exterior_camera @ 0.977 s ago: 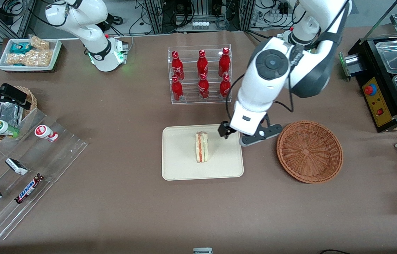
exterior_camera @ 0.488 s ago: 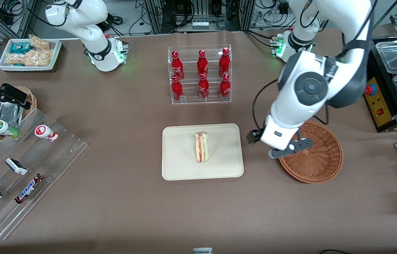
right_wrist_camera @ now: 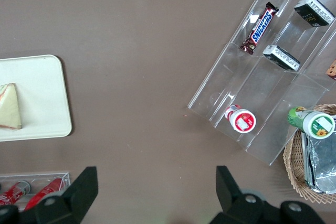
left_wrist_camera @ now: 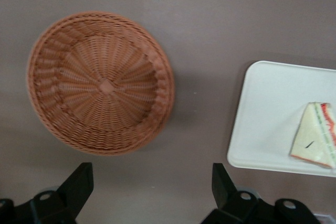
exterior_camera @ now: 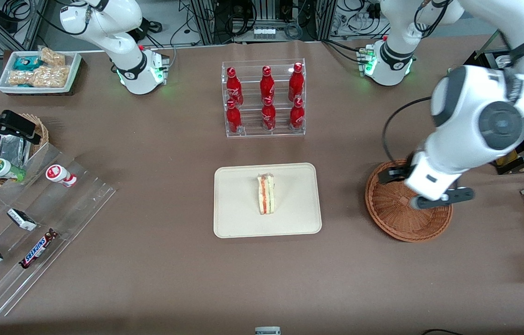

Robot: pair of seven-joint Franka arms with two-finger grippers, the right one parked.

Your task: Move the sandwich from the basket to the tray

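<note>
The sandwich [exterior_camera: 266, 194], a white bread wedge with red and green filling, lies on the cream tray [exterior_camera: 238, 209] near its middle. The round wicker basket [exterior_camera: 397, 218] sits beside the tray toward the working arm's end and is empty. My left gripper [exterior_camera: 390, 175] hangs above the basket's rim, apart from the sandwich. In the left wrist view the gripper [left_wrist_camera: 151, 184] is open wide and empty over bare table, with the basket [left_wrist_camera: 100, 82], the tray [left_wrist_camera: 268, 114] and the sandwich [left_wrist_camera: 315, 141] all in sight. The right wrist view also shows the sandwich [right_wrist_camera: 9, 106] on the tray [right_wrist_camera: 42, 98].
A clear rack of red bottles [exterior_camera: 264, 97] stands farther from the front camera than the tray. A clear stepped rack with snacks [exterior_camera: 34, 223], a foil-lined basket [exterior_camera: 10, 149] and a white snack box [exterior_camera: 38, 70] lie toward the parked arm's end. A black appliance [exterior_camera: 494, 125] stands near the basket.
My left gripper has moved from over the tray's edge, sideways away from the sandwich, to above the basket. The sandwich has stayed on the tray.
</note>
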